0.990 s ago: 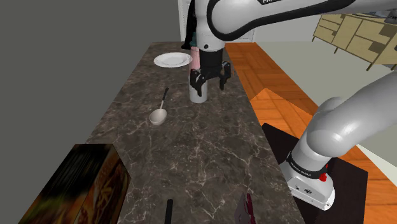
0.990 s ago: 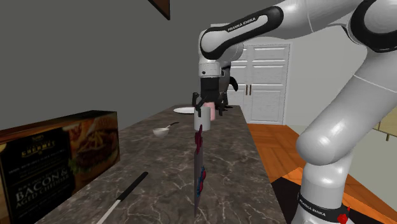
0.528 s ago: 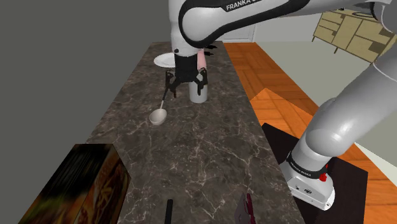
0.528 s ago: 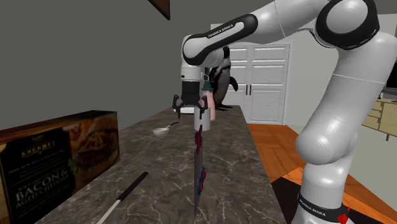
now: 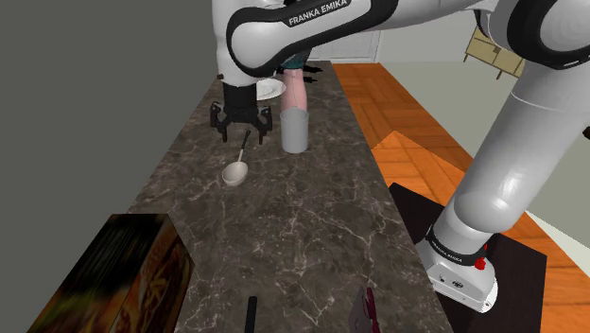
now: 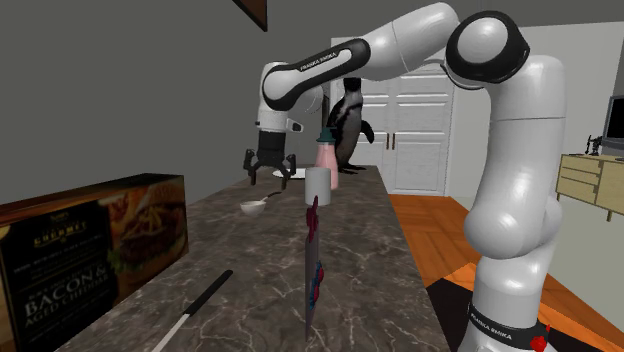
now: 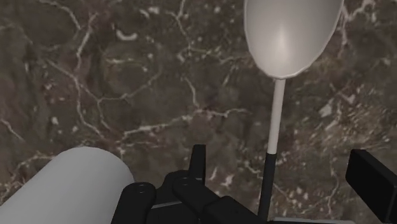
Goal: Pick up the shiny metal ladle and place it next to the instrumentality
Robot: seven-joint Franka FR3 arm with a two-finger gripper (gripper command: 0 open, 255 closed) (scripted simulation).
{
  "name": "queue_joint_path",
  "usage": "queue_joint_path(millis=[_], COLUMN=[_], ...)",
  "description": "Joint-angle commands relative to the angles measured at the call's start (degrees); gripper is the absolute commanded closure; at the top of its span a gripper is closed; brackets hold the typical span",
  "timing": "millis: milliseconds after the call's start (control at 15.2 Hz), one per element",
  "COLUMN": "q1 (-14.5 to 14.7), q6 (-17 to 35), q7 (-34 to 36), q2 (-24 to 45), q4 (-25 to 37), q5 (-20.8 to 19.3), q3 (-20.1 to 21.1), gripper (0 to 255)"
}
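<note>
Ladle (image 5: 236, 170): smooth oval bowl with a matte grey-white sheen and a thin straight handle, pale by the bowl and dark at its far end. It lies flat on the worktop (image 5: 303, 227), left of centre in the shoulder view. Its long axis runs along the worktop's length, with the bowl toward the lower frame and the handle pointing to the upper frame. In the wrist view the bowl (image 7: 289, 35) is far from the fingers and the dark handle end is close between them. End effector (image 5: 240, 132): black, fingers spread wide, nothing in them, poised over the handle's dark end without touching it. Worktop is dark brown stone with white veining, polished. A plain pale grey cylindrical cup (image 5: 295, 131) stands upright just right of the end effector, with a pink bottle (image 5: 294, 90) behind it. A printed carton (image 5: 104, 274) sits at lower left. Versus 0.5 s ago: the end effector has moved left in the shoulder view, from beside the cup to above the handle; the ladle is unmoved.
</note>
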Motion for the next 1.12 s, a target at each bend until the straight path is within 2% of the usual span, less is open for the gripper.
queue_joint_path(millis=[0, 396, 858, 924, 1056], q1=[0.27, 0.56, 0.56, 0.56, 0.56], q6=[1.40, 5.38, 5.37, 5.37, 5.37], q7=[1.34, 1.89, 1.89, 1.89, 1.89], q2=[1.40, 2.98, 2.98, 2.98, 2.98], q4=[0.16, -2.39, -2.38, -2.38, -2.38], q5=[-0.68, -1.48, -1.48, -1.48, -1.48], q3=[0.16, 0.24, 0.24, 0.24, 0.24], gripper=[0, 0, 0, 255, 255])
